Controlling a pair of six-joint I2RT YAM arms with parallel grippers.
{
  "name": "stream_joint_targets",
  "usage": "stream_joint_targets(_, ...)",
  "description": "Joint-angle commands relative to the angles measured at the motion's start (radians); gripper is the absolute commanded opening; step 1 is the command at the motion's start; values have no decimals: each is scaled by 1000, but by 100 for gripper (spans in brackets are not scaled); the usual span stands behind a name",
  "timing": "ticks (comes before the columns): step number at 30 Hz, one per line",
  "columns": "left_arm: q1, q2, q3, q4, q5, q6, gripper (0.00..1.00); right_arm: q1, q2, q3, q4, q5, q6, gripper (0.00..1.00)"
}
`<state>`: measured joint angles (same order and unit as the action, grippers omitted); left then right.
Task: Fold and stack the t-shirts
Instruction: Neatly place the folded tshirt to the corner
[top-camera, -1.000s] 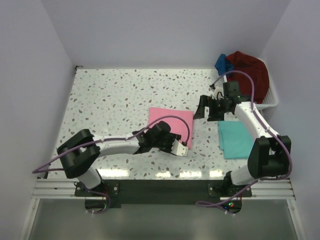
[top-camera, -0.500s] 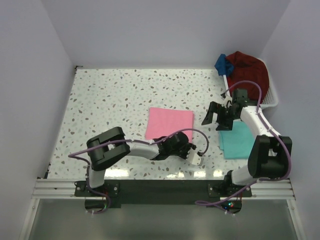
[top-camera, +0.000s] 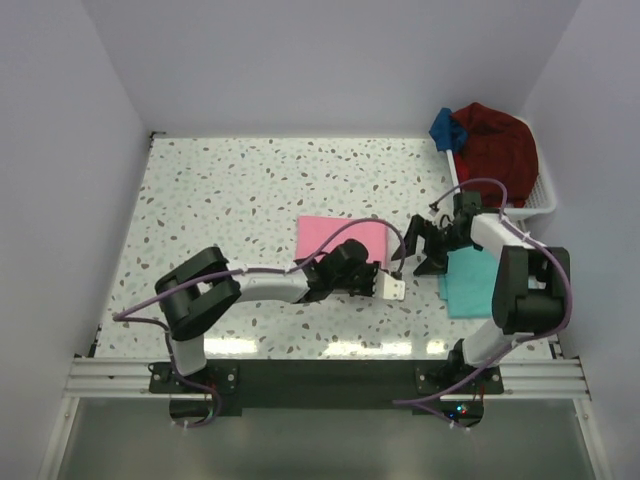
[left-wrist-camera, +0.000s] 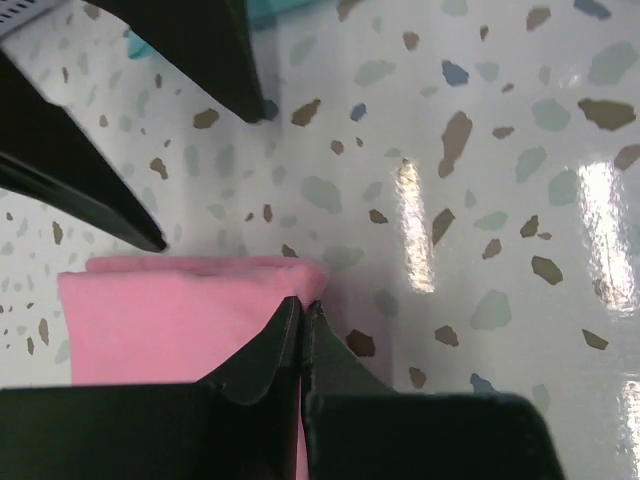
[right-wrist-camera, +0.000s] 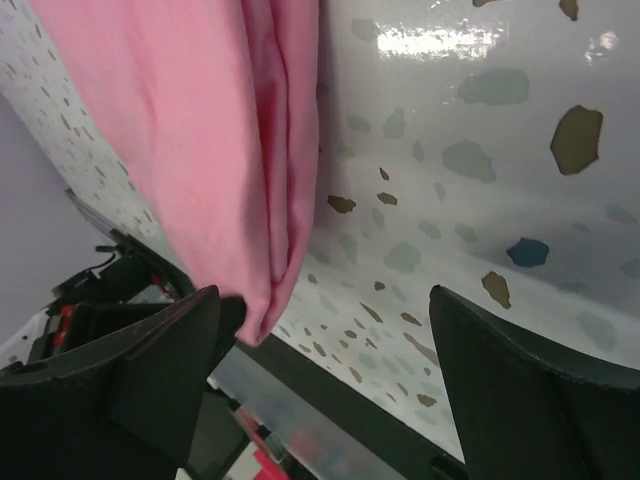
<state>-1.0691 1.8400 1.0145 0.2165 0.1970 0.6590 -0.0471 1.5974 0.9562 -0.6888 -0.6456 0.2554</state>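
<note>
While our left gripper is pressed together on a corner of the folded pink t-shirt, our right gripper stands spread beside its edge. We judge the cloth soft and light, best pinched through all layers. The teal t-shirt lies near on the right; open worktop stretches left.

No readable text or labels anywhere.

The left end effector is pinching the folded corner of the pink shirt on the speckled bench, while the right end effector is hovering, fingers spread, just beyond.
</note>
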Motion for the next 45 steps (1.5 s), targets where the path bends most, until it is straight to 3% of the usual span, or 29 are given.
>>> stream_joint_targets(1, 34, -68, 75, -8, 157, -145, 0, 15, 68, 1, 61, -115, 103, 88)
stream_joint_targets(8, 57, -77, 91, -35, 203, -188, 0, 101, 163, 26, 222, -169, 272, 87)
stream_joint_targets(13, 63, -104, 78, -48, 239, -184, 0, 121, 249, 76, 232, -157, 306, 84)
stream_joint_targets(23, 63, -139, 42, -35, 271, -170, 0, 122, 400, 167, 130, -163, 251, 54)
stream_joint_targets(26, 63, -139, 36, -40, 274, -168, 0, 122, 394, 168, 130, -170, 249, 33)
stream_joint_targets(27, 63, -139, 39, -43, 280, -170, 2, 122, 394, 176, 124, -172, 245, 16)
stream_joint_targets(28, 63, -143, 42, -61, 292, -173, 14, 121, 392, 184, 86, -173, 222, 7)
stream_joint_targets(29, 64, -148, 47, -81, 300, -176, 19, 122, 394, 196, 49, -173, 199, 0)
stream_joint_targets(30, 69, -156, 59, -106, 314, -176, 25, 121, 392, 213, 2, -149, 164, 0)
stream_joint_targets(31, 92, -182, 65, -159, 376, -188, 38, 121, 388, 261, -112, -123, 63, 0)
stream_joint_targets(33, 125, -234, 61, -247, 413, -212, 44, 122, 377, 338, -231, 4, -93, 0)
stream_joint_targets(37, 176, -358, 6, -335, 404, -197, 56, 122, 326, 400, -464, 164, -248, 0)
stream_joint_targets(45, 241, -511, -63, -417, 265, -130, 80, 104, 198, 427, -575, 379, -347, 0)
